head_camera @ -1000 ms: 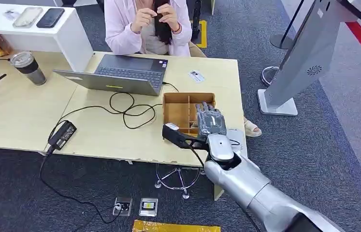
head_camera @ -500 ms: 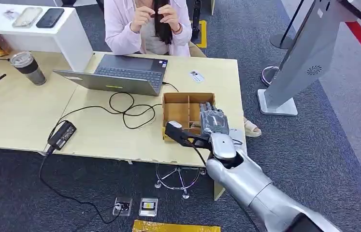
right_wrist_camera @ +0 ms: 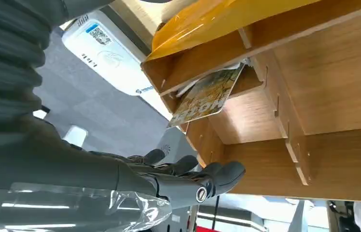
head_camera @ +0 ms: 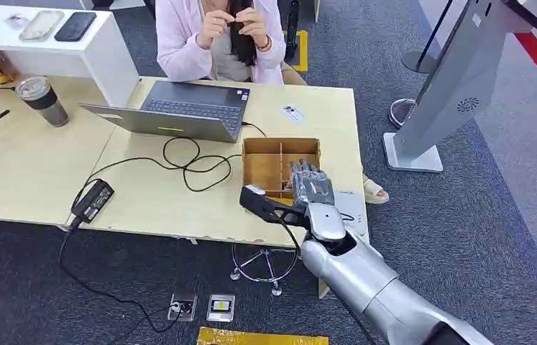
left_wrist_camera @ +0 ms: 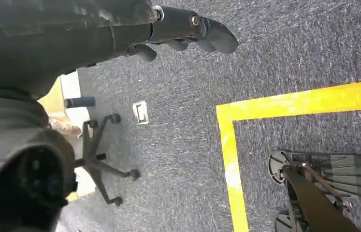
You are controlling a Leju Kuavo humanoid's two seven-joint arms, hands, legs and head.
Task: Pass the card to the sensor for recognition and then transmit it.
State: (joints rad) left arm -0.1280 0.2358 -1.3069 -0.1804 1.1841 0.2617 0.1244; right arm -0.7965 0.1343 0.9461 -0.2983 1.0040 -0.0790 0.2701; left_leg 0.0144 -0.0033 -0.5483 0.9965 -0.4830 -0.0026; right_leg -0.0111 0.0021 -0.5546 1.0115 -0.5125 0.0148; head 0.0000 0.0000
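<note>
Right wrist view gives us the printed yellow-brown card [right_wrist_camera: 206, 96], lying tilted in one compartment of the wooden divided box [right_wrist_camera: 333, 92], not yet held. Our right hand [right_wrist_camera: 188, 176] hovers at the box with its dark fingers apart and nothing in them. From the head view the box [head_camera: 262, 162] sits near the right edge of the pale wooden table [head_camera: 143, 201], and the white flat card reader [right_wrist_camera: 108, 58] lies just beside it at the table's front right corner. We judge that we are at the pickup step: the fingers must reach into that compartment and pinch the card before carrying it over the reader. Our left hand [left_wrist_camera: 188, 31] hangs over the carpet with fingers extended, holding nothing.
</note>
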